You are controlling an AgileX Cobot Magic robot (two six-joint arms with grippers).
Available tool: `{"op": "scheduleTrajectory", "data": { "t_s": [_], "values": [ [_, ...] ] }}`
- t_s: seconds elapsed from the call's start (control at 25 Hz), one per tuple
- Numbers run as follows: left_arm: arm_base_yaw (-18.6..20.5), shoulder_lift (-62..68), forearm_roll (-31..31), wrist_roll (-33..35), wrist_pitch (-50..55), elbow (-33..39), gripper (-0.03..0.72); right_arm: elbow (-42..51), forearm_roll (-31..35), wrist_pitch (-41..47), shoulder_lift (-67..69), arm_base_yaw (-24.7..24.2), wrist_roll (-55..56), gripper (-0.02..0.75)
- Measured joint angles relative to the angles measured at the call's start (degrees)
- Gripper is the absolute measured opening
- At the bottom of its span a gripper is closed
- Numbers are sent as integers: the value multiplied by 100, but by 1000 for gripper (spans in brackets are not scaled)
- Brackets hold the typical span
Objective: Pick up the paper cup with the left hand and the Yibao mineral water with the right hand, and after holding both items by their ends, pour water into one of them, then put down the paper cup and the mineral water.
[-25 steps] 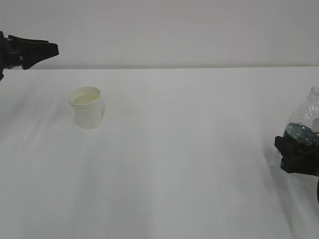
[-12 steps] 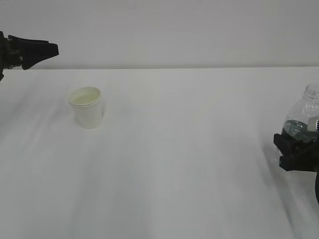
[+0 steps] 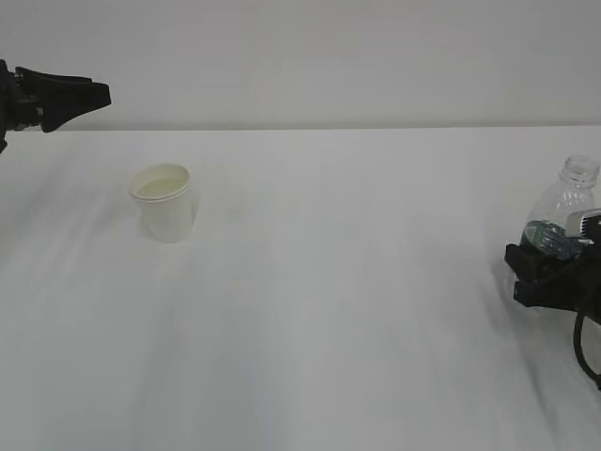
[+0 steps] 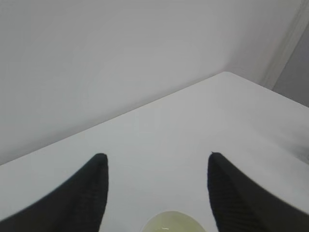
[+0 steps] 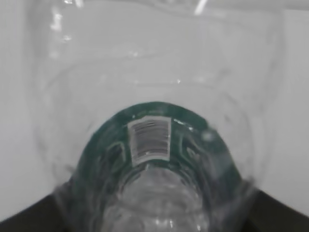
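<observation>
Paper cup (image 3: 164, 214): stands upright on the white bench (image 3: 357, 310), left of centre, free of either hand; liquid seems to show inside it, which suggests pouring is over and the cup has been set down.
Cup in left wrist view: only the top of the rim (image 4: 174, 222) shows at the bottom edge, below and between the two fingers.
Left hand (image 3: 94, 92): hangs high at the far left edge, above the cup and well clear of it, pointing toward the middle of the bench; probably parked there so the cup stands undisturbed.
Left hand state: fingers spread apart, nothing between them.
Water bottle (image 3: 562, 214): at the far right edge, clear, no cap, mouth up and leaning a little right; green label band at the level of the grip.
Right hand (image 3: 540, 272): low near the bench, reaching in from the right edge, fingers either side of the bottle's lower body at the label.
Right hand state: closed around the bottle, to judge by the right wrist view, where the bottle (image 5: 154, 145) fills the frame between the dark fingers.
Bottle base: whether it touches the bench cannot be told.
Step in hand: likely setting the bottle down; release not yet made.
</observation>
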Motion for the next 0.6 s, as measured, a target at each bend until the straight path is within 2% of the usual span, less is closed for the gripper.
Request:
{"op": "scheduleTrajectory", "data": {
  "t_s": [0.6],
  "values": [
    [0, 0, 89, 0, 0, 0, 467, -824, -135, 0, 170, 0, 230, 426]
  ]
}}
